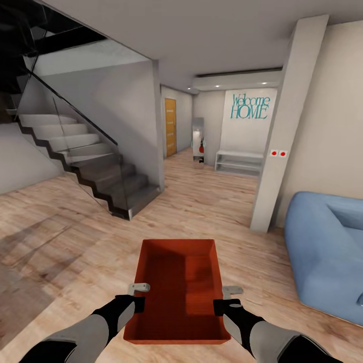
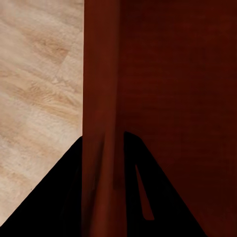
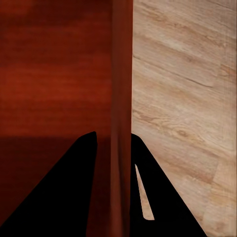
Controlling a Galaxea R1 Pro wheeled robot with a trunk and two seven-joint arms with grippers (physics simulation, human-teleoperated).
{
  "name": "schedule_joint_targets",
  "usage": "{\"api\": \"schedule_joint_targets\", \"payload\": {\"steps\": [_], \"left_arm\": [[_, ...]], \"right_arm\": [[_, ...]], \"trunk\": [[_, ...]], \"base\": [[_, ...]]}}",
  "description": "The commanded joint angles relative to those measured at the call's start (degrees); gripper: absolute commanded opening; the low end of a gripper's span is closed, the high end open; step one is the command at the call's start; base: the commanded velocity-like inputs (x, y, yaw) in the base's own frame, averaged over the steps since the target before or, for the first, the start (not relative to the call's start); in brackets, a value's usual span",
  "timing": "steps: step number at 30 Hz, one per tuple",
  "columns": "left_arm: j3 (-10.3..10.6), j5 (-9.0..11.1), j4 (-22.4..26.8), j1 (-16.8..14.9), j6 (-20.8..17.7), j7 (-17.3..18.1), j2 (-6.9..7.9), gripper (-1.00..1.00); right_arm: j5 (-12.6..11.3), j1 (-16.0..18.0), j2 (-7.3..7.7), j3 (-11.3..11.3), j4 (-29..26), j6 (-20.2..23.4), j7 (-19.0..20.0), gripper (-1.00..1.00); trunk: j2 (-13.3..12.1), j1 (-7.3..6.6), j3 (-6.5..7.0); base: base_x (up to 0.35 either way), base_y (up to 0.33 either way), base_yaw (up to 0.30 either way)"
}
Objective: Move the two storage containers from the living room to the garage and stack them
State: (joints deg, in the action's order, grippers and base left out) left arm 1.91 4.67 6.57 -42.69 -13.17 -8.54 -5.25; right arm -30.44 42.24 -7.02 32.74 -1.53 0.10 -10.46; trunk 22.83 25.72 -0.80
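Note:
One orange-red storage container (image 1: 176, 282) hangs level over the living room's light wood floor (image 1: 212, 201), held between both arms. My left gripper (image 1: 137, 298) is shut on its left wall and my right gripper (image 1: 228, 300) on its right wall. The left wrist view has that wall (image 2: 101, 98) running between the dark fingers (image 2: 64, 202) of the left gripper (image 2: 103, 163), with the ribbed base beside it. In the right wrist view the other wall (image 3: 122, 74) sits in the right gripper (image 3: 114, 158). The garage is out of view.
A dark staircase (image 1: 96, 166) with a glass rail rises at the left. A white pillar (image 1: 282, 141) and a blue sofa (image 1: 327, 247) stand at the right. Between them the floor runs on to a hallway with a wooden door (image 1: 170, 126) and a white bench (image 1: 239, 162).

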Motion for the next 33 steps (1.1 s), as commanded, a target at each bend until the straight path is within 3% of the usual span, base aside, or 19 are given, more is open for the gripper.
{"api": "schedule_joint_targets", "payload": {"steps": [1, 33], "left_arm": [[-0.59, -0.45, 0.19, -0.02, -0.36, -0.42, -0.02, -1.00], [-0.59, -0.45, 0.15, -0.02, -0.37, -0.42, -0.02, -1.00]], "right_arm": [[-0.76, 0.03, -0.19, 0.92, 0.01, -0.01, 0.10, -1.00], [-0.76, 0.02, -0.19, 0.92, 0.03, -0.01, 0.01, -1.00]], "trunk": [[0.09, 0.06, -0.08], [0.09, 0.06, -0.08]], "base": [[0.322, 0.000, 0.000], [0.322, 0.000, 0.000]]}}
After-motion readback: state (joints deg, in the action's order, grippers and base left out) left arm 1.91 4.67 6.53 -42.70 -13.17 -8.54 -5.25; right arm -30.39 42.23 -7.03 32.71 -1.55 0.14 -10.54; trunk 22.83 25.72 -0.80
